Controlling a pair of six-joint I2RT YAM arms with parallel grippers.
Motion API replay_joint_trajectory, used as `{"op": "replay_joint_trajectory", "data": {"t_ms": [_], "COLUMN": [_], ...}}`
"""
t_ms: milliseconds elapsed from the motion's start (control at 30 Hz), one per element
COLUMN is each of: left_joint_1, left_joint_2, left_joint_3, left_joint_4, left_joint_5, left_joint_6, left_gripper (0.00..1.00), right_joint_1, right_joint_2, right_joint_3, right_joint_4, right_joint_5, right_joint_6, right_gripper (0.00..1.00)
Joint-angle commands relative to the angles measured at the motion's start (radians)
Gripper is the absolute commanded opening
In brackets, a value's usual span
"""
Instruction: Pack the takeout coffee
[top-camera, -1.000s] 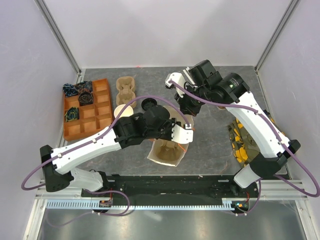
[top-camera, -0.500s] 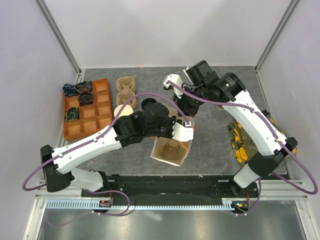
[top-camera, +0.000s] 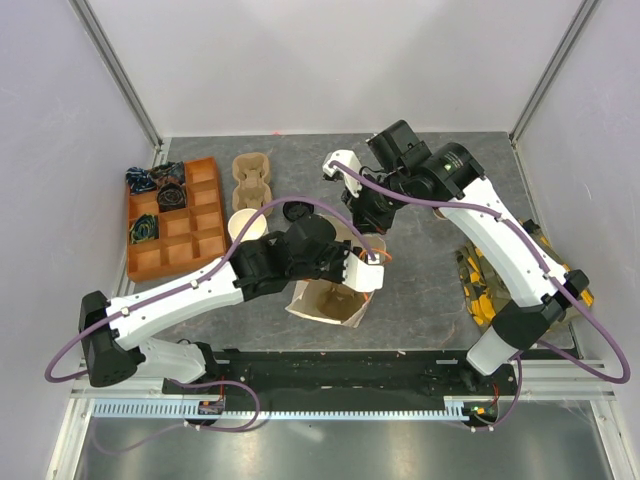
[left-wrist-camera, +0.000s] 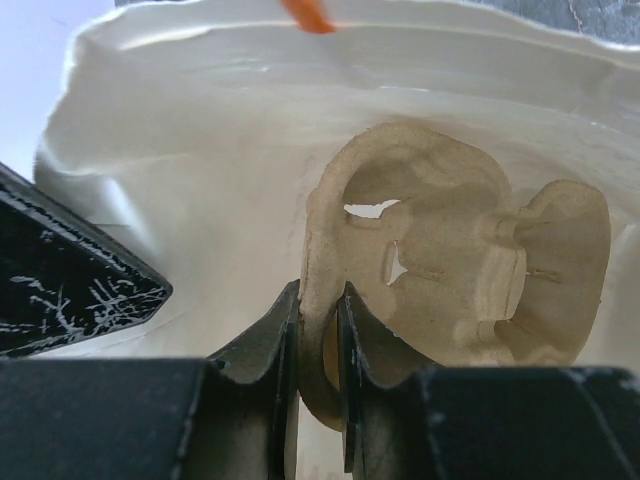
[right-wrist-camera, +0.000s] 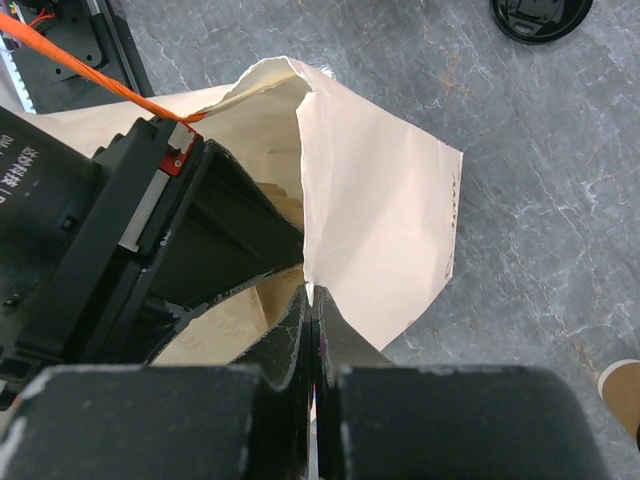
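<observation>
Desk (top-camera: 420, 295) of grey stone pattern carries everything. Near the middle of its near edge sits a paper bag (top-camera: 322, 303), mouth open. The left pincer (left-wrist-camera: 318, 305) reaches into that mouth and is clenched on the rim of a pulp cup carrier (left-wrist-camera: 450, 260), which lies inside the bag against its pale wall. The right pincer (right-wrist-camera: 312, 300) is clamped tight on the bag's upper rim, the paper edge caught between its fingers. At the left edge an orange compartment tray (top-camera: 205, 207) holds dark crumpled packets (top-camera: 160, 182) in a few cells. Just off the tray's far right corner lies a second pulp carrier (top-camera: 251, 177). Nearer stands a stack of lidless paper cups (top-camera: 247, 223), with a loose black lid (top-camera: 297, 210) just to its right. Where the takeout coffee stands cannot be told from these views.
</observation>
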Motion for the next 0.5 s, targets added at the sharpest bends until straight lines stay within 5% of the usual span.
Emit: {"op": "replay_joint_trajectory", "data": {"t_ms": [0, 267, 467], "left_joint_1": [0.003, 0.012, 0.014], "left_joint_2": [-0.008, 0.021, 0.024], "left_joint_3": [-0.013, 0.082, 0.153], "left_joint_4": [0.029, -0.027, -0.073], "left_joint_5": [0.004, -0.004, -0.005], "left_joint_6": [0.035, 0.002, -0.018], "left_gripper": [0.04, 0.42, 0.50], "right_joint_1": [0.007, 0.007, 0.004], "right_joint_2": [0.001, -0.007, -0.017], "right_joint_3": [0.051, 0.020, -0.004], "right_joint_4": [-0.003, -0.008, -0.004], "right_joint_5": [-0.052, -0.049, -0.044], "right_joint_6": [-0.014, -0.040, -0.063], "right_gripper": [0.00, 0.00, 0.00]}}
